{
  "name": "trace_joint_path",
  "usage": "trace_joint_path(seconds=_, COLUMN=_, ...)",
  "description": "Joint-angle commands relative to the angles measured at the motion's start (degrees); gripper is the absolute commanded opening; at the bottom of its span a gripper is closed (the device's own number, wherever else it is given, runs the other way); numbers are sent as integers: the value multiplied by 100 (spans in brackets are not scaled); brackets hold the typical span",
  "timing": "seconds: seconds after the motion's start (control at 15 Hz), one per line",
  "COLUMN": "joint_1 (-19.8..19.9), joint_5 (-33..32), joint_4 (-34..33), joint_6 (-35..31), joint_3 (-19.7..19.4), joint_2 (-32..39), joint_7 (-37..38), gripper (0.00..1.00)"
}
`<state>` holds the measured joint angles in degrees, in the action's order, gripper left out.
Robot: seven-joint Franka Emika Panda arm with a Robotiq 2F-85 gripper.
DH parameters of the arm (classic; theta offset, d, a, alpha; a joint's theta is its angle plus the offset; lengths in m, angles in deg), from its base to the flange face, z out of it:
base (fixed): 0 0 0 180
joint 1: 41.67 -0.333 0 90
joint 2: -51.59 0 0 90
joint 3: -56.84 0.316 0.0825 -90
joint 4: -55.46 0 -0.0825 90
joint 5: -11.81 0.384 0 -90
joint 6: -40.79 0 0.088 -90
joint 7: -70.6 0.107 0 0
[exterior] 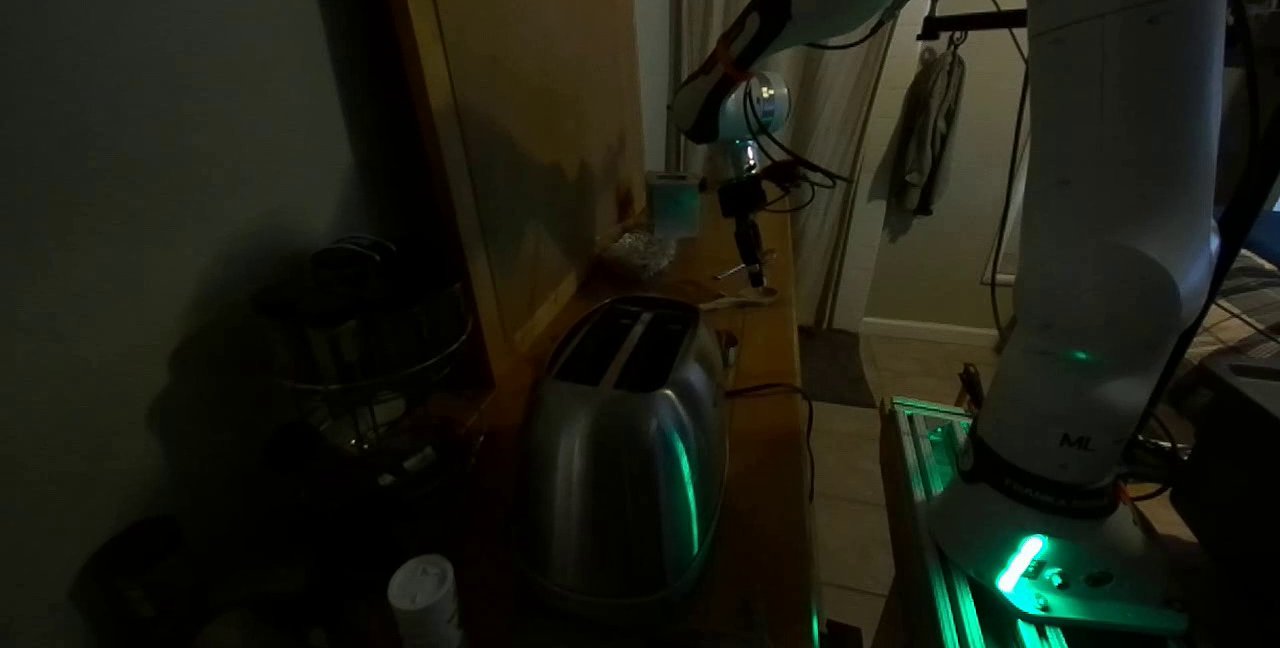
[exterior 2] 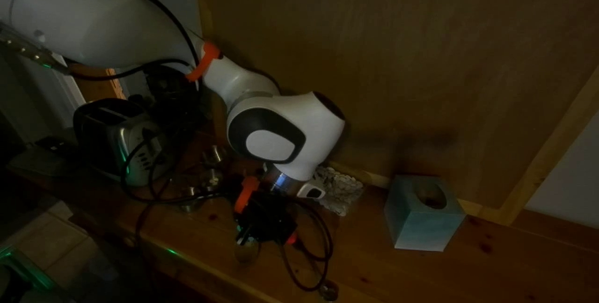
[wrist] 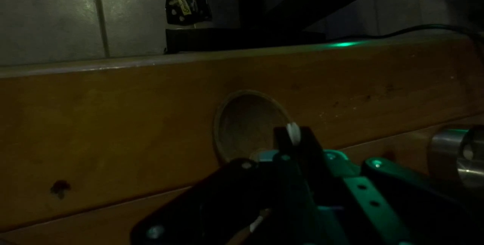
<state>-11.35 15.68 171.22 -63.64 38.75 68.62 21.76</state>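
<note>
A tiled floor (exterior: 845, 458) is extending beside a wooden counter (exterior 2: 524, 265). A wood panel (exterior 2: 444, 60) is standing along it; a curtain (exterior: 840, 158) is hanging beyond. Dim light is prevailing.

The hand (wrist: 293, 135) partly hid the wooden spoon (wrist: 245, 126) near the centre; the wrist view cut off metalware (wrist: 449, 146) near three o'clock.

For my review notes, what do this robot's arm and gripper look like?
The arm is white with rounded black panels, orange straps and black cables. "ML" lettering sits low on it, above a glowing green light strip. The gripper is dark, with jointed links and round screw heads.
</note>
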Motion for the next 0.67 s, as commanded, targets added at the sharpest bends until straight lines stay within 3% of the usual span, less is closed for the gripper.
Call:
trace_joint_path(seconds=0.0, joint_1=-38, joint_5=33, joint_4=208, joint_6=-474, joint_3=-28, joint_2=-177, joint_7=-80, gripper=3)
trace_joint_path(seconds=0.4, joint_1=-48, joint_5=-35, joint_4=243, joint_6=-751, joint_3=-36, joint_2=-140, joint_7=-35, gripper=3)
trace_joint_path(seconds=0.47, joint_1=-51, joint_5=-41, joint_4=255, joint_6=-770, joint_3=-36, joint_2=-138, joint_7=-31, gripper=8)
trace_joint_path(seconds=0.53, joint_1=-52, joint_5=-44, joint_4=272, joint_6=-783, joint_3=-37, joint_2=-139, joint_7=-28, gripper=34)
trace_joint_path(seconds=0.6, joint_1=-55, joint_5=-53, joint_4=278, joint_6=-788, joint_3=-37, joint_2=-135, joint_7=-22, gripper=35)
